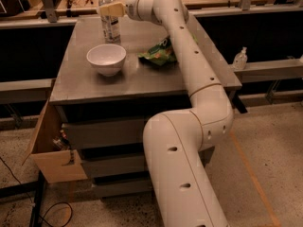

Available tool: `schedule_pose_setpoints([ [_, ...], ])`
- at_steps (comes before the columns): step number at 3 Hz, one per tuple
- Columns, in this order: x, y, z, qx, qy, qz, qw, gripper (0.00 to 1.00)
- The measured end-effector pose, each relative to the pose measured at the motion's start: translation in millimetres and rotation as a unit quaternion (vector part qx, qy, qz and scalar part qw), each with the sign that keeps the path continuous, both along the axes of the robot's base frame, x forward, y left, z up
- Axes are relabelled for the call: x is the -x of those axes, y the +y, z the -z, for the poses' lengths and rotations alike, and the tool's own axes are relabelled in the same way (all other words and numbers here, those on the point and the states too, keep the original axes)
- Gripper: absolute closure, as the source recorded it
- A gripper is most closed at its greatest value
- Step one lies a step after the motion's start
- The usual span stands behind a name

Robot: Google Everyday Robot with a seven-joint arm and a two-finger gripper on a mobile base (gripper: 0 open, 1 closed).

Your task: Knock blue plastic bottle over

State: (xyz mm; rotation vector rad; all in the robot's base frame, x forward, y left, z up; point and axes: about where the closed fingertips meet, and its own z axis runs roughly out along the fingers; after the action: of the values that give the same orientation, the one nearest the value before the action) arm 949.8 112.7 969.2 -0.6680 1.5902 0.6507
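Observation:
The blue plastic bottle [110, 26] is a slim clear bottle with a white cap and a white label. It stands upright at the far left of the grey table [142, 82], behind the white bowl [106, 58]. My gripper [110, 9] is at the end of the long white arm [189, 70], which reaches across the table. The gripper is at the bottle's upper part and overlaps it in the camera view. Whether it touches the bottle I cannot tell.
A green snack bag [160, 54] lies on the table right of the bowl, under the arm. A small clear pump-top bottle [240, 59] stands on a ledge at the right. An open cardboard box [49, 148] sits at the table's lower left. Benches stand behind.

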Motion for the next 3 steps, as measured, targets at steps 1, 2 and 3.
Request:
schedule_pose_setpoints([
  [1,-5.2,-8.0,-4.6,-0.008,0.02,0.027,0.9994,0.0],
  [2,-6.0,-13.2,-5.2,-0.021,0.059,0.053,0.9967,0.0],
  [3,-0.9,-4.0,2.8,-0.035,0.084,0.059,0.9942,0.0],
])
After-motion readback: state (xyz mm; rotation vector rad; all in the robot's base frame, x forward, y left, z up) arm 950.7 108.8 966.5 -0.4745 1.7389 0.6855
